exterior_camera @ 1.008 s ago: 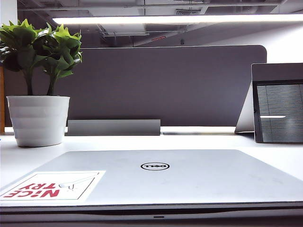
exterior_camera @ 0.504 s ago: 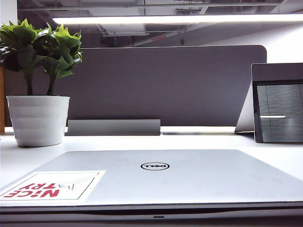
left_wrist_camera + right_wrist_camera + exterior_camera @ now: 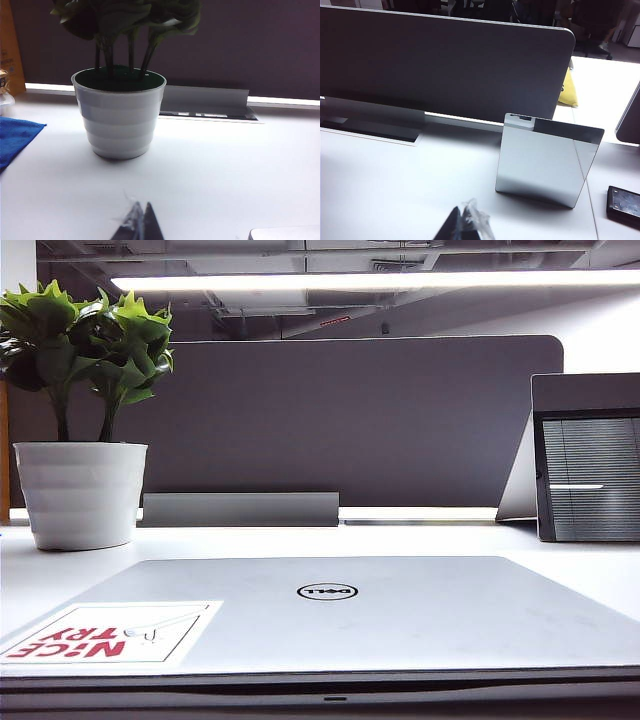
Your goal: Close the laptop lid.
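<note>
Nothing has moved since the earlier frames: every thing in the exterior view sits where it did. Neither hand shows there. From its own wrist camera, the left hand (image 3: 140, 222) shows only dark fingertips pressed together, holding nothing, low over the bench (image 3: 215, 170) in front of the plant pot (image 3: 119, 117). Beside that pot lies a blue cloth (image 3: 15, 137). The right hand (image 3: 465, 225) likewise shows its tips drawn together and empty, over the bench before a silver stand (image 3: 545, 160) and the dark divider (image 3: 445, 65).

Nearest the exterior camera, the laptop lid (image 3: 400, 610) lies flat and fully down on the laptop's base, well in front of the pot. Its outside is silver, with a round Dell logo (image 3: 327, 591) at the middle and a white sticker (image 3: 110, 633) with red letters at the near corner on the pot's side.
</note>
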Motion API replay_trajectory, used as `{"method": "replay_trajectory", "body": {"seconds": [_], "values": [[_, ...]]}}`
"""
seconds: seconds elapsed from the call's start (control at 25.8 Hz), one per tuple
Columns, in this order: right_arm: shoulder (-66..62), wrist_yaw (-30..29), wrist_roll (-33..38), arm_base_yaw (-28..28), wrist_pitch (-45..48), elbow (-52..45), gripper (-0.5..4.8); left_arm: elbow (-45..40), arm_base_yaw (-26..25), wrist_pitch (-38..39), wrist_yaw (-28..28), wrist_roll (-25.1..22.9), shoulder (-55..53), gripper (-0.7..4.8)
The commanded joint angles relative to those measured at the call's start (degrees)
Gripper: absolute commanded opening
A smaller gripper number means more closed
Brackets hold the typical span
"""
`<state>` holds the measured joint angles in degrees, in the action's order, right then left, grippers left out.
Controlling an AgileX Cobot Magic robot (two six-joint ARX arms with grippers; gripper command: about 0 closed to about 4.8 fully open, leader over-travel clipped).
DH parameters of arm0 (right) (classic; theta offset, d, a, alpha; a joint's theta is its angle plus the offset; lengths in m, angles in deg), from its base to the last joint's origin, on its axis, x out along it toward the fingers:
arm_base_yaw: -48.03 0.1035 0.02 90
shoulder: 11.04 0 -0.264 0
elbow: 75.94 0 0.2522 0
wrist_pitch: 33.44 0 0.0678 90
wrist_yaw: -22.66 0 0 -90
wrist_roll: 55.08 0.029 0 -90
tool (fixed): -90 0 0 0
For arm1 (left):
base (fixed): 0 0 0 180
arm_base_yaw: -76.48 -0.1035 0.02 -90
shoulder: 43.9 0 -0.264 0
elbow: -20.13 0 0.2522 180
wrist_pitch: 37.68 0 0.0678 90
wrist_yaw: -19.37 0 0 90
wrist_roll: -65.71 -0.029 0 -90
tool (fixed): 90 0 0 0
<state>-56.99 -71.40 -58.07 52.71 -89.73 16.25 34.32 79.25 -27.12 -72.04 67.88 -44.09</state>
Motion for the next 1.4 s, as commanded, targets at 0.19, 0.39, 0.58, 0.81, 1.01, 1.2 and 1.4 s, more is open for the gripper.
{"method": "replay_trajectory", "body": {"seconds": [0.19,0.39,0.58,0.81,1.01,1.2,1.4], "values": [[0.2,0.1,0.2,0.1,0.7,0.3,-0.04,0.1,0.0,-0.7,-0.1,-0.2,0.0,-0.05],[0.2,0.1,0.2,0.1,0.7,0.3,-0.04,0.1,0.0,-0.7,-0.1,-0.2,0.0,-0.05],[0.6,0.5,0.0,0.0,0.1,0.2,-0.04,0.1,0.0,-0.7,-0.1,-0.2,0.0,-0.05],[11.9,0.9,-1.2,-3.9,2.3,-10.2,-0.04,0.1,0.0,-0.7,-0.1,-0.2,0.0,-0.05],[25.7,-1.0,0.1,-6.9,15.1,-29.6,-0.04,0.1,0.0,-0.7,-0.1,-0.2,0.0,-0.05],[33.6,-3.9,0.0,-7.3,24.6,-43.8,-0.04,0.1,0.0,-0.6,-0.1,-0.2,0.0,-0.05],[35.0,2.1,0.0,-7.3,33.7,-56.3,-0.04,0.1,0.0,-0.6,-0.1,-0.2,0.0,-0.05]]}}
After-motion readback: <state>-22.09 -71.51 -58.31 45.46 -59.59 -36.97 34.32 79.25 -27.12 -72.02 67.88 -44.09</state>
